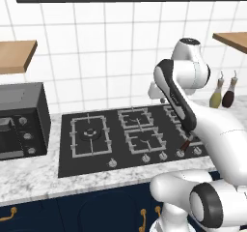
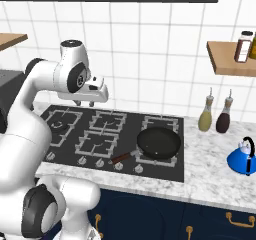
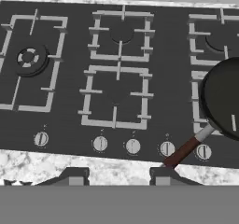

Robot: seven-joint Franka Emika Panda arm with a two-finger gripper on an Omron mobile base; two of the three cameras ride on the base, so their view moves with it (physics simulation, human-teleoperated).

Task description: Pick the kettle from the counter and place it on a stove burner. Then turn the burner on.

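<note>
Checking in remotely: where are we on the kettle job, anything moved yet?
Nothing looks done yet. The kettle sits on the counter right of the stove, untouched. The gripper hangs open and empty above the stove. Left to do: grasp the kettle, set it on the big left burner, which is free, then turn its knob.

The wide matt black cooktop (image 3: pixel 70 125) carries dull grey metal grates (image 3: pixel 116 94) and small shiny silver knobs (image 3: pixel 133 146). The white-grey speckled marble worktop (image 2: pixel 210 176) looks polished; on it, the small blue dome-shaped kettle (image 2: pixel 243 160) is glossy. The flat black frying pan (image 2: pixel 159 142) looks matt, with a brown wooden handle (image 3: pixel 182 153).
</note>
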